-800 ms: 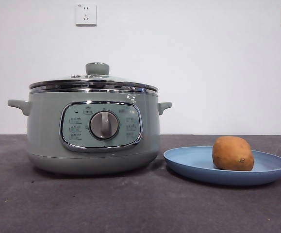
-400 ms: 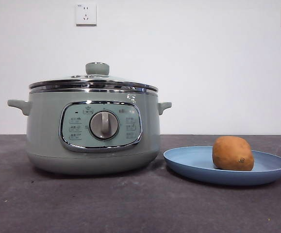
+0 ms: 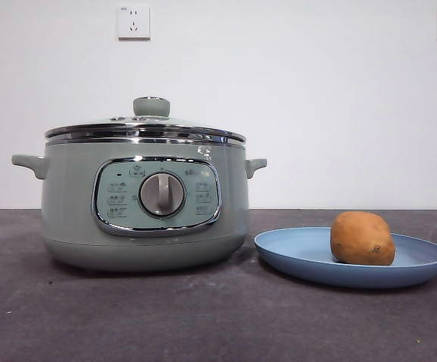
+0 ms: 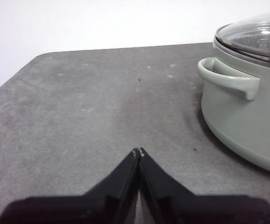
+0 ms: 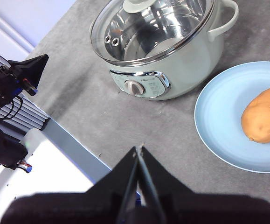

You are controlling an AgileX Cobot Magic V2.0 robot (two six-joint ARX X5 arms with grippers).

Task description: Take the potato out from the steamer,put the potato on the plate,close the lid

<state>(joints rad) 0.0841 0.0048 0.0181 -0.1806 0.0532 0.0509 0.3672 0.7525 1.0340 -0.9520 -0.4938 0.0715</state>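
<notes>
The sage-green steamer (image 3: 144,207) stands at the left of the dark table with its glass lid (image 3: 146,130) seated on the rim. The orange-brown potato (image 3: 362,238) lies on the light-blue plate (image 3: 301,253) to the steamer's right. Neither arm shows in the front view. My left gripper (image 4: 139,151) is shut and empty, low over the table beside the steamer's side handle (image 4: 228,79). My right gripper (image 5: 139,148) is shut and empty, high above the table's front, looking down on the steamer (image 5: 172,74), lid (image 5: 153,30), plate (image 5: 218,121) and potato (image 5: 264,115).
Two wall sockets (image 3: 133,22) sit on the white wall behind. In the right wrist view the other arm (image 5: 13,79) and a white base (image 5: 37,186) lie beyond the table's front edge. The table's rounded far corner (image 4: 37,58) shows in the left wrist view.
</notes>
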